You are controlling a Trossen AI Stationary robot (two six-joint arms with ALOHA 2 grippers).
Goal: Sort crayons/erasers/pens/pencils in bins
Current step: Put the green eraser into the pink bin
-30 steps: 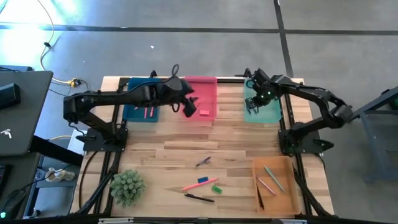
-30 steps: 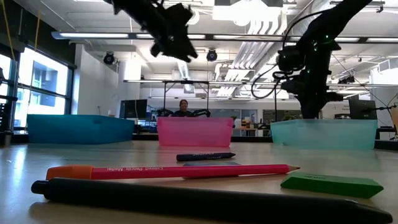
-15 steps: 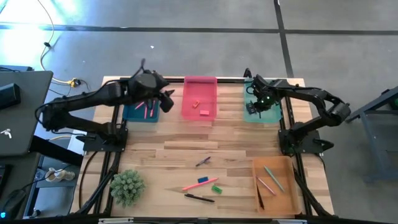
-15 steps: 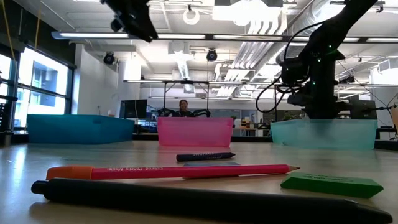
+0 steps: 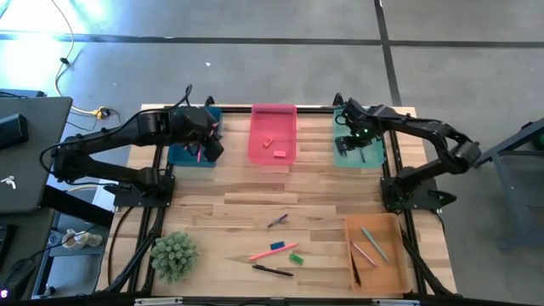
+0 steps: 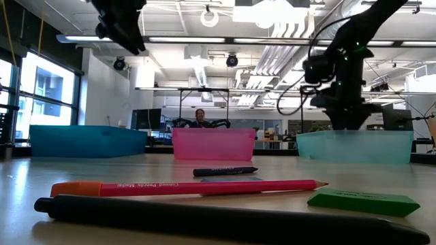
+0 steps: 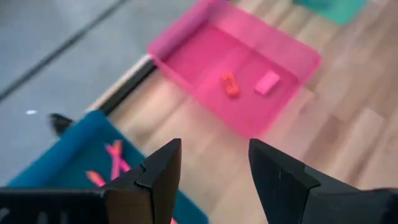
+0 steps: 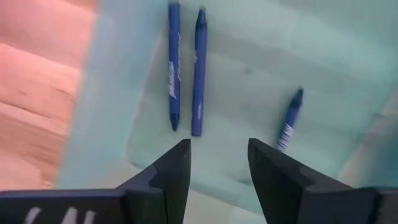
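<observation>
Right end effector (image 8: 214,165) released above teal bin (image 5: 358,151), 3 blue crayons (image 8: 198,71) inside; left end effector (image 7: 211,165) released, near blue bin (image 5: 181,154).

Pink bin (image 5: 273,133), back row centre, held 2 erasers, orange (image 5: 267,142) & pink (image 5: 279,154). Blue eraser (image 5: 277,246) & green one (image 5: 296,257) lay loose near front.

Print on pencil (image 6: 184,186), crayons: illegible.
</observation>
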